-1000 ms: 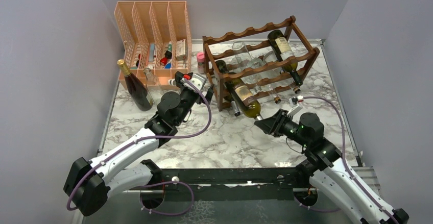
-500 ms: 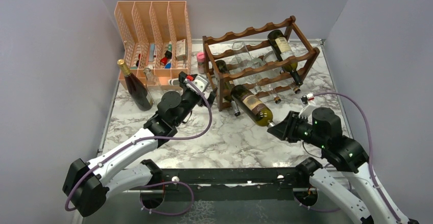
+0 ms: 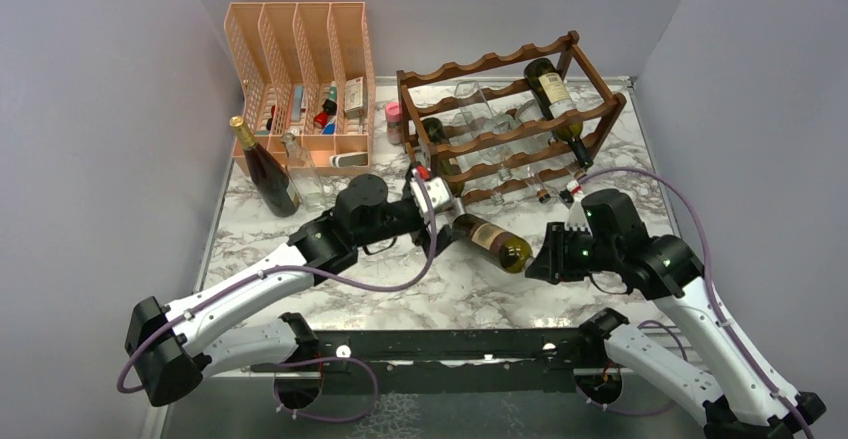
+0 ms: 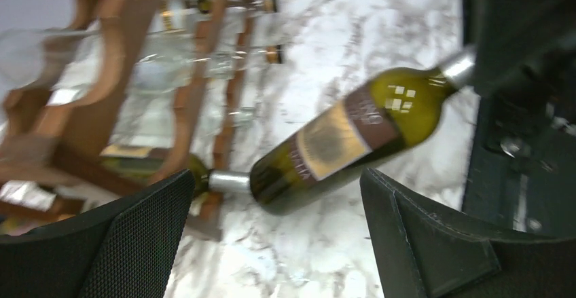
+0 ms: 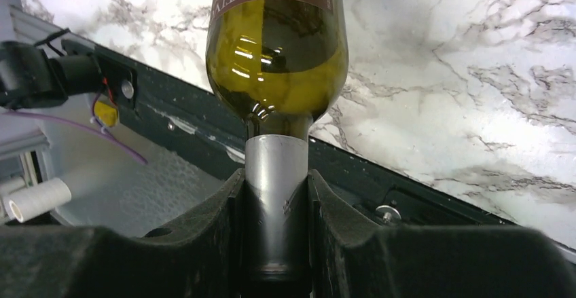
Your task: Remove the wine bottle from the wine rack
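The right gripper [image 5: 277,196], clamped on the green glass wine bottle [image 3: 490,242], has now pulled it free of the dark brown wooden wine rack [image 3: 490,62]; the left gripper [image 3: 440,224] is wide open, empty.

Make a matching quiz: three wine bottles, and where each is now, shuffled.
1. green glass wine bottle with brown label
2. dark wine bottle with gold foil top
3. dark wine bottle with cream label

A. lying in the dark wooden wine rack
B. neck held in the right gripper
C. upright beside the peach mesh organizer

Pairs: 1-B, 2-C, 3-A
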Available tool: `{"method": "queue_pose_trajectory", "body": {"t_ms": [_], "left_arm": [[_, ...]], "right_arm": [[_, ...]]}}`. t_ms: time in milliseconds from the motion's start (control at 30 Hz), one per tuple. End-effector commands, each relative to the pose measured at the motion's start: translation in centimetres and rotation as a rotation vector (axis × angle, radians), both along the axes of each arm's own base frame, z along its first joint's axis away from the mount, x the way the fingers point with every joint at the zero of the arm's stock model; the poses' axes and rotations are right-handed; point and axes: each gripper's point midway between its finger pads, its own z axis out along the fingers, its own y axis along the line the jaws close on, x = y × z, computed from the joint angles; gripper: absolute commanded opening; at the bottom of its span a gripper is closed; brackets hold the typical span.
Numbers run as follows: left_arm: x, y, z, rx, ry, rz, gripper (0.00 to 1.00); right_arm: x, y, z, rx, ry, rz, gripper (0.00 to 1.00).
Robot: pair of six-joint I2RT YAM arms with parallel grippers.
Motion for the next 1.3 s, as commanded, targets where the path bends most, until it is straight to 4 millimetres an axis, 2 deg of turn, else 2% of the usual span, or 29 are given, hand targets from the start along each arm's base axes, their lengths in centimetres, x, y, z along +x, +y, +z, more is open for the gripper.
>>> {"method": "queue_pose_trajectory", "body": {"t_ms": [0, 133, 233, 333, 400, 567, 867, 1000, 1133, 1167, 1267], "left_arm": [[-5.0, -2.3, -1.1, 0.063, -0.025, -0.187, 0.98], [-7.2, -4.7, -3.4, 0.187, -0.146, -0.264, 0.98], [-8.0, -6.3, -5.5, 0.284, -0.220, -0.305, 0.98], [-8.4, -7.8, -6.6, 0.329, -0.237, -0.336, 0.98], [-8.5, -8.8, -6.9, 0.339, -0.241, -0.343, 0.98], [-7.1, -10.9, -7.7, 0.377, -0.283, -0.260, 0.98], [-7.9, -13.5, -8.3, 0.383, -0.342, -0.284, 0.94], [-7.7, -13.4, -8.5, 0.400, -0.358, -0.274, 0.86], [-7.4, -13.2, -7.8, 0.388, -0.362, -0.246, 0.66], [-7.2, -13.1, -7.5, 0.376, -0.363, -0.230, 0.61], [-7.0, -12.1, -6.4, 0.320, -0.364, -0.180, 0.53]], "right_arm": [[0.2, 1.9, 3.7, 0.091, -0.103, 0.131, 0.01], [0.1, 2.3, 3.6, 0.100, -0.096, 0.169, 0.01], [0.0, 2.5, 3.7, 0.110, -0.098, 0.183, 0.01], [-0.2, 2.6, 3.8, 0.120, -0.103, 0.196, 0.01], [-0.4, 2.5, 3.8, 0.119, -0.104, 0.196, 0.01], [-0.6, 2.5, 4.2, 0.125, -0.108, 0.208, 0.01], [-0.5, 2.3, 4.4, 0.104, -0.117, 0.225, 0.01], [-0.6, 2.3, 4.5, 0.102, -0.126, 0.237, 0.01], [-0.4, 2.2, 4.6, 0.095, -0.137, 0.238, 0.02], [-0.3, 2.2, 4.6, 0.091, -0.140, 0.236, 0.06], [0.3, 2.0, 5.2, 0.076, -0.169, 0.214, 0.43]]}}
